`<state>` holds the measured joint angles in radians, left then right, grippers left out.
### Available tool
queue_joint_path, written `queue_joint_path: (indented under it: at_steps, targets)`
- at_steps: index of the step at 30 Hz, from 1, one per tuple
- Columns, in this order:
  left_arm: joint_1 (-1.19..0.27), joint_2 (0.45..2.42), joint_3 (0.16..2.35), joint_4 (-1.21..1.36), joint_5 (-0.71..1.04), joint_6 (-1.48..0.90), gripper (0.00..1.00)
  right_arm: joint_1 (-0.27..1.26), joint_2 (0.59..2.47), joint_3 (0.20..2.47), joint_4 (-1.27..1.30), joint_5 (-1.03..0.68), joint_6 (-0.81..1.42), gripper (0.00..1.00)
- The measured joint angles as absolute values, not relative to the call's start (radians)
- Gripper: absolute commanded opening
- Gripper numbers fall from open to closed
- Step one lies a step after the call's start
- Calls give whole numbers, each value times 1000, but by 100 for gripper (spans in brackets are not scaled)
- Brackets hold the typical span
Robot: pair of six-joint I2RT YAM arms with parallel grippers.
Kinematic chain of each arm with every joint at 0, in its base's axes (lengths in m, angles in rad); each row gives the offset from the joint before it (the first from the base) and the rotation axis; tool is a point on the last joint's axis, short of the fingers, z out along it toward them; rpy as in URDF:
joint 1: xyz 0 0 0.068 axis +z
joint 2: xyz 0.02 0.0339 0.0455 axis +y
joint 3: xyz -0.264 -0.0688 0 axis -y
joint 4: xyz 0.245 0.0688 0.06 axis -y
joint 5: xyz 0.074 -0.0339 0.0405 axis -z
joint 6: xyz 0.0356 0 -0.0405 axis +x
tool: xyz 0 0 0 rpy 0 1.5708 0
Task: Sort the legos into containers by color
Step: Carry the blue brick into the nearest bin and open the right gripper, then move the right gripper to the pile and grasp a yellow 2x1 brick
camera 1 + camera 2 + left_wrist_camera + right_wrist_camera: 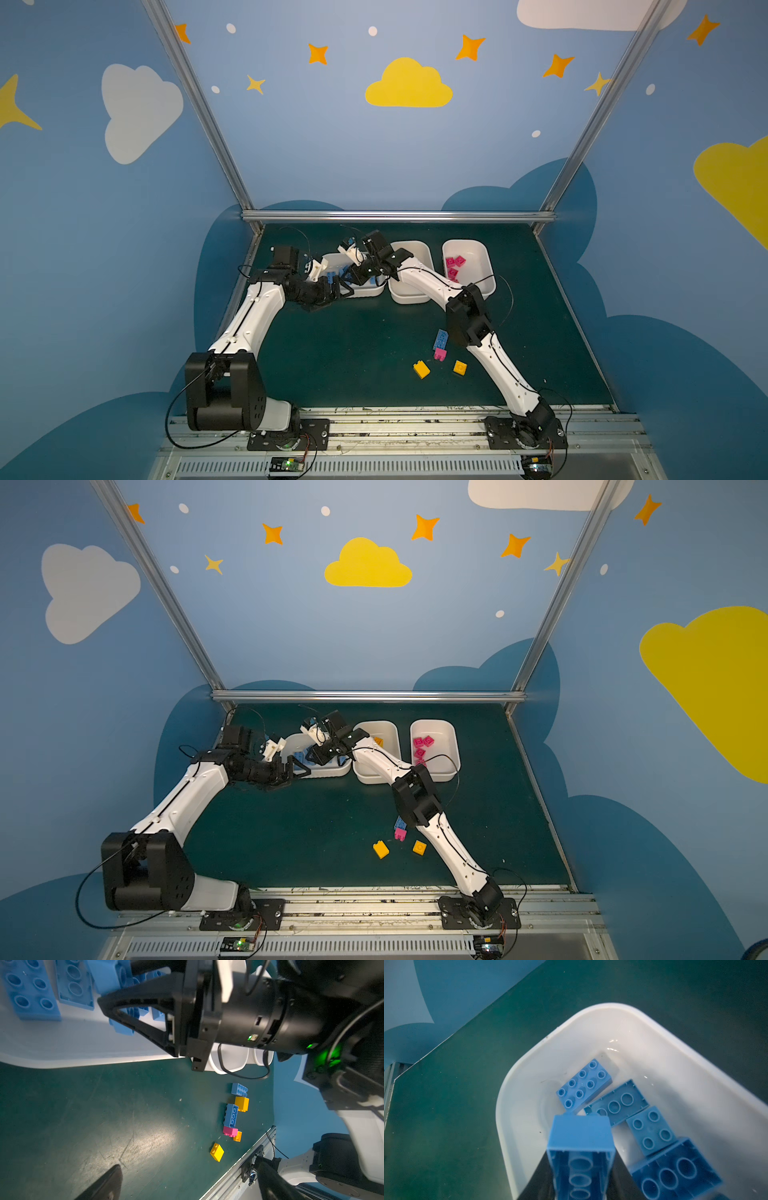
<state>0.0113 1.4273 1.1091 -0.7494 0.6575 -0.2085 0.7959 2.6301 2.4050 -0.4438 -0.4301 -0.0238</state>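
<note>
Currently my right gripper [579,1176] is clamped on a blue brick [580,1136], hollow underside toward the camera, held over the left tray [506,1095] — other blue bricks [584,1082] lie inside it; my left gripper [334,297] hangs just beside that tray's near edge, jaws wide apart and empty; the middle tray [411,297] holds a yellow brick [378,741]; the right tray [478,253] holds several pink bricks [455,262]; loose on the green mat [353,353] near my right arm — two blue, three yellow-orange, and one pink brick [230,1131] touching a long blue brick [231,1115].
</note>
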Motion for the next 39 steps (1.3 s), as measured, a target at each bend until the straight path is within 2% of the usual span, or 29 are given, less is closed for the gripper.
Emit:
queue_joint_path:
  at_steps: [4,7,13,19,26,35,39]
  targets:
    - [11,1425,1109,-754,657,-208,100,797,2630,2405,-441,-443,-25,53]
    - [11,1425,1109,-756,657,-207,100,796,2616,2378,-426,-455,-27,58]
    - [11,1425,1109,-756,661,-206,100,765,2464,2184,-397,-497,-27,60]
    - [11,1425,1109,-754,671,-206,100,704,2126,1852,-343,-522,-41,63]
    - [11,1425,1109,-753,685,-207,100,671,1769,1515,-366,-463,-7,67]
    - [8,1432,1108,-740,690,-210,100,701,1568,1276,-564,-256,293,68]
    - [4,1446,1108,-733,690,-211,100,797,1505,1185,-596,-210,369,68]
